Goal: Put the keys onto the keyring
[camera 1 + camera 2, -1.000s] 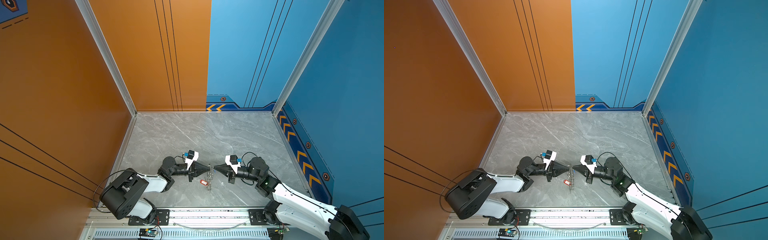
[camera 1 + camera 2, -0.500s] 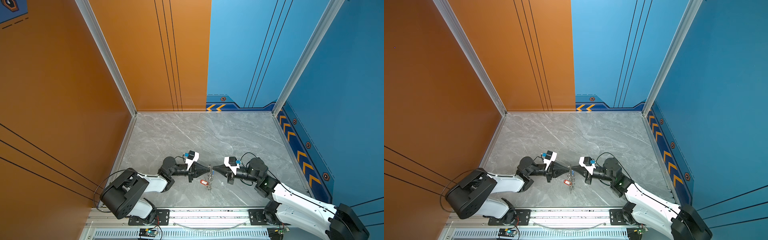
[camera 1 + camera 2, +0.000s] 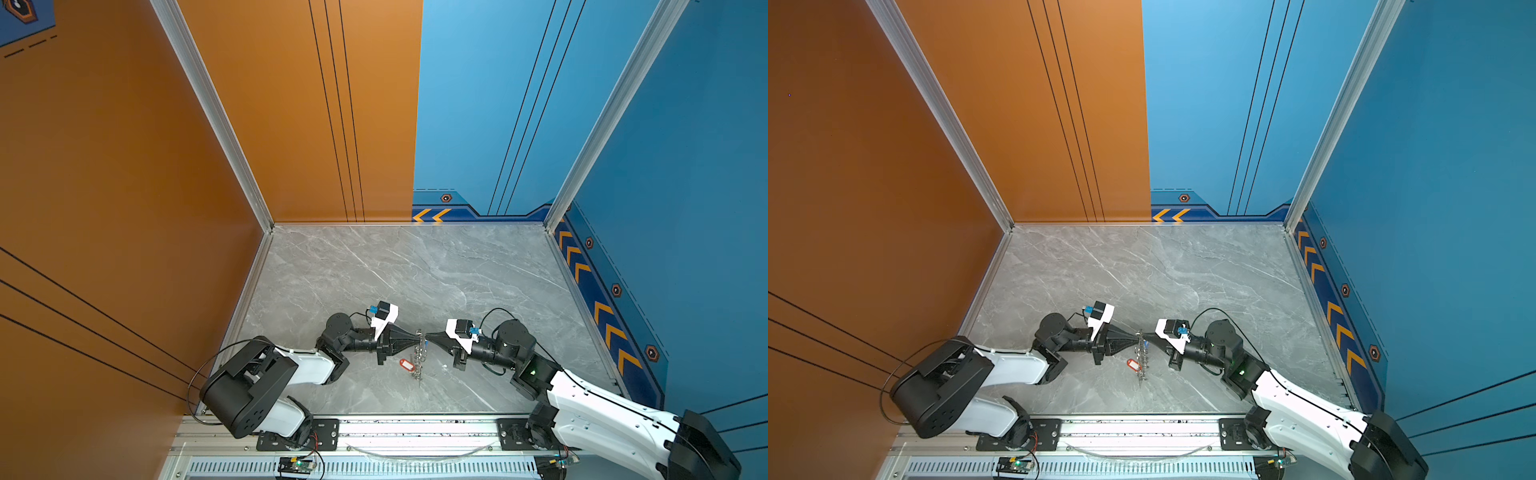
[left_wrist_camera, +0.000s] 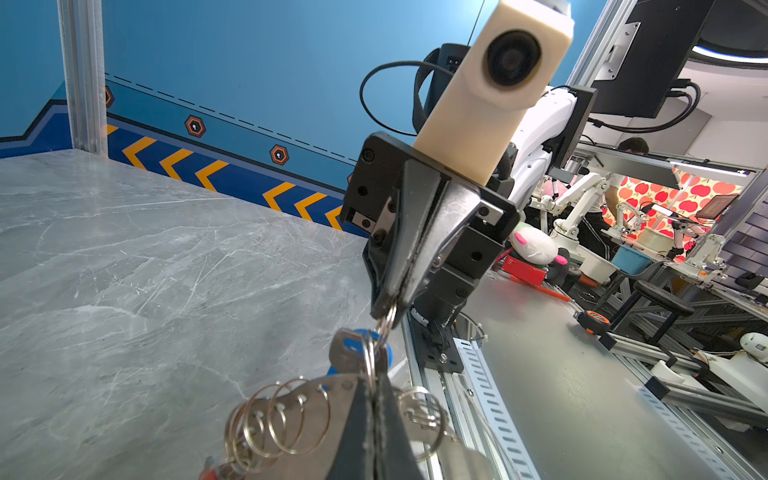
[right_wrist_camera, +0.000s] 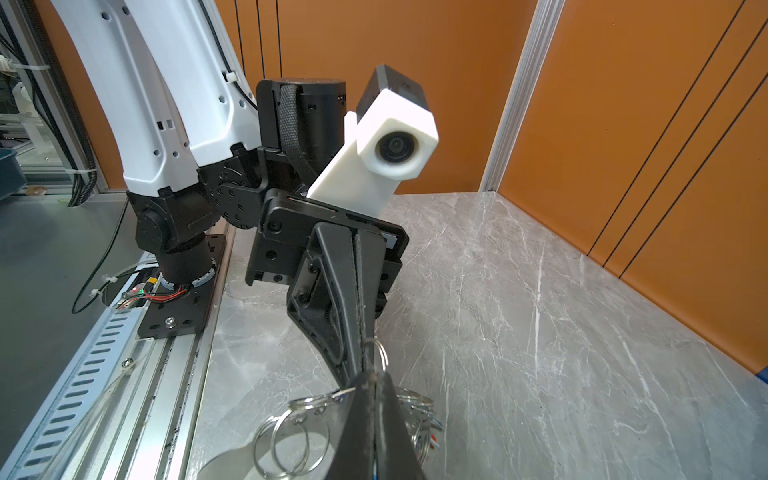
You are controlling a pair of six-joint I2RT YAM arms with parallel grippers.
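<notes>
Keyring (image 4: 334, 395) is hanging clamped in the closed left gripper (image 4: 374, 384) while the right gripper (image 4: 388, 305), opposite, is pinching a split ring (image 4: 390, 323) that a sideways tug could wrench free.

I am working over a grey, marble-veined tabletop (image 3: 395, 274), closed in by orange walls (image 3: 124, 187) on the left and far left and blue walls (image 3: 685, 166) on the far right and right, with an aluminium rail (image 3: 415, 428) along its near edge. At the near middle the keyring (image 3: 418, 361) hangs edge-on with a red-tagged key (image 3: 407, 364) on its left. Whether either touches the slab I cannot tell.
</notes>
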